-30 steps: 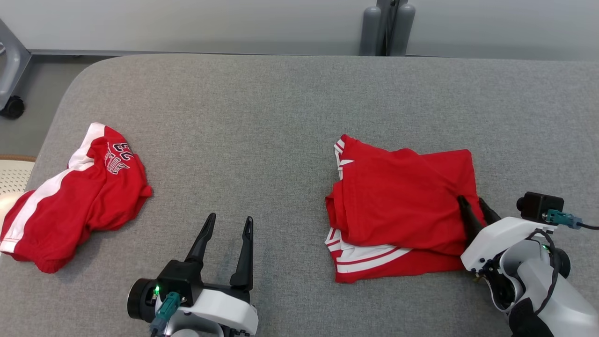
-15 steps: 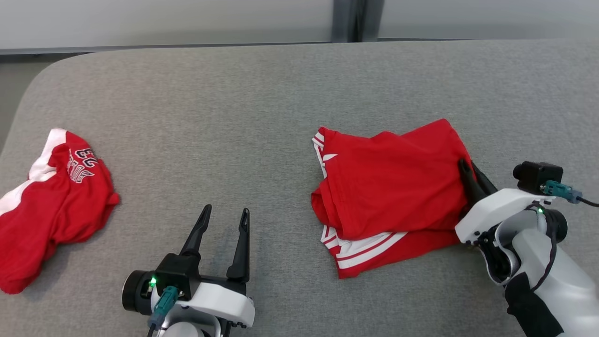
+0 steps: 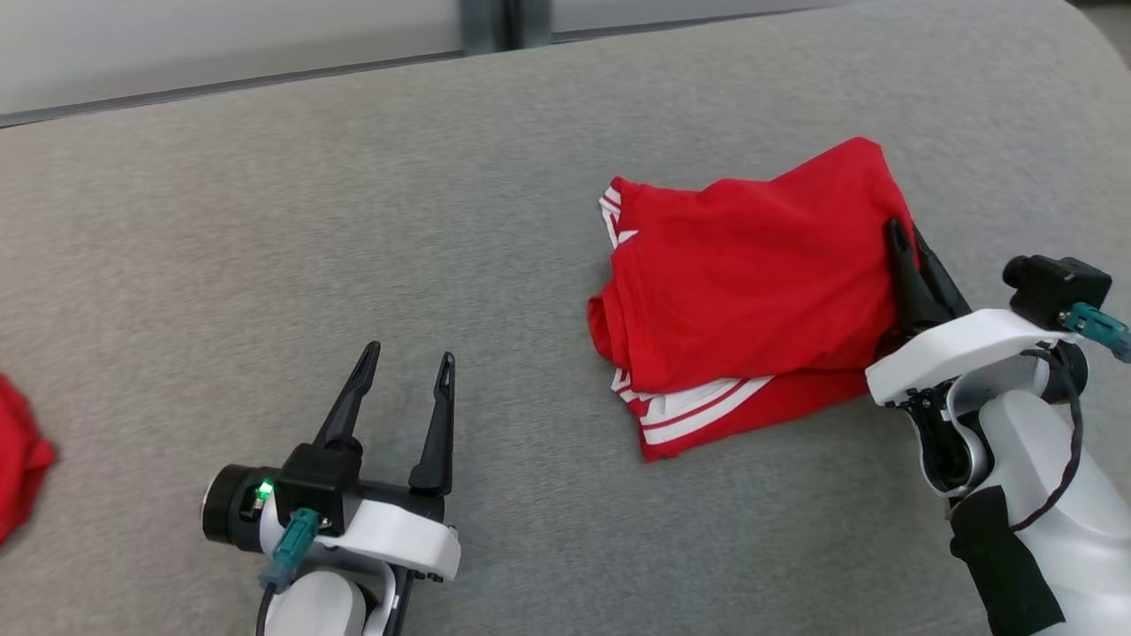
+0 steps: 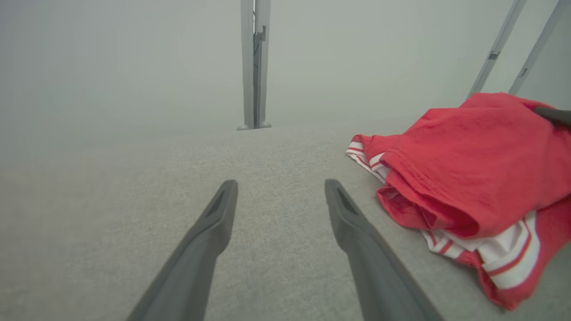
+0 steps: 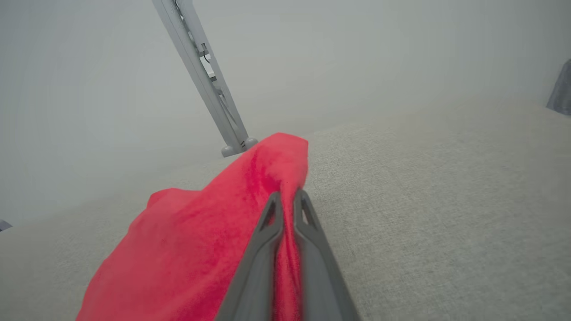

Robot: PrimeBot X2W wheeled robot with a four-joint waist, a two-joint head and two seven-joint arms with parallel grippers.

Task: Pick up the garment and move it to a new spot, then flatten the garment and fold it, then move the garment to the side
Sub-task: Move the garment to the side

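The folded red garment (image 3: 751, 283) with white stripes lies on the grey padded table (image 3: 353, 221), right of centre. My right gripper (image 3: 903, 234) is shut on the garment's right edge, and in the right wrist view red cloth (image 5: 223, 232) is pinched between the two closed fingers (image 5: 267, 249), its edge lifted. My left gripper (image 3: 406, 364) stands open over bare table at the lower left, nothing between its fingers. The left wrist view shows the garment (image 4: 473, 174) off to the right of the open fingers (image 4: 214, 227).
A second red garment (image 3: 22, 468) peeks in at the head view's left edge. A grey post (image 3: 504, 18) stands behind the table's far edge. The table's rounded right corner (image 3: 1087, 26) is at the upper right.
The right gripper has closed on the garment's right edge and drawn that edge up and to the right. The head camera has swung right, shifting the whole picture left. The left gripper stays open.
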